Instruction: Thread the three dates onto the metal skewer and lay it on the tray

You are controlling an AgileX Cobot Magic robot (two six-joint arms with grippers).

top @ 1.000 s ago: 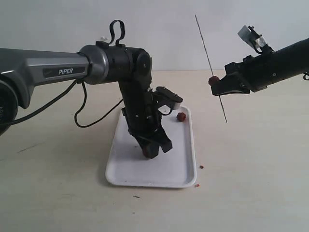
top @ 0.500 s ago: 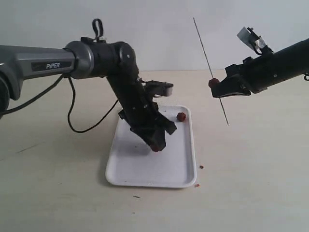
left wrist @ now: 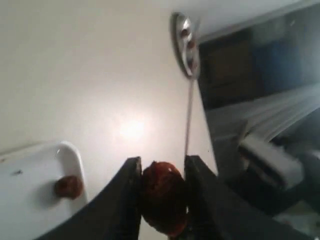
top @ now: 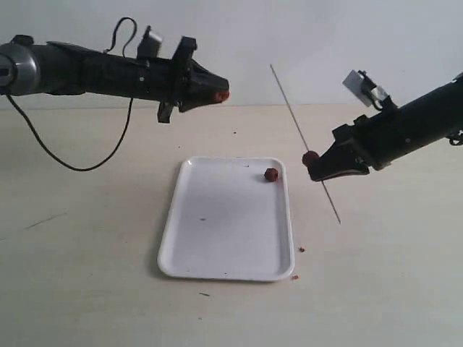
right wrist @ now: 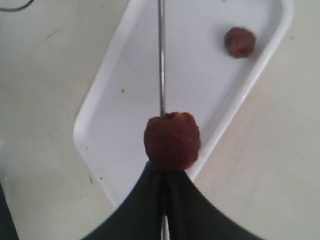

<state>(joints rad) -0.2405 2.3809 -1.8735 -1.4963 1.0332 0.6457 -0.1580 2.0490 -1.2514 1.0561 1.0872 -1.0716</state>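
Observation:
My left gripper (top: pixel 219 95) is raised high above the table, shut on a reddish-brown date (left wrist: pixel 163 195) that also shows at its tip as the held date (top: pixel 221 95). My right gripper (top: pixel 316 166) is shut on the thin metal skewer (top: pixel 291 116), which slants up to the left. One date (right wrist: pixel 172 141) is threaded on the skewer (right wrist: pixel 161 60) right at the fingertips. A third date (top: pixel 271 174) lies in the far right corner of the white tray (top: pixel 217 246).
Tiny reddish crumbs (top: pixel 302 249) lie on the tan table just right of the tray's near corner. A black cable (top: pixel 72 163) loops over the table behind the left arm.
My left arm rose from the tray with a date and swung up level, pointing toward the skewer. My right gripper dropped a little and shifted left with the skewer.

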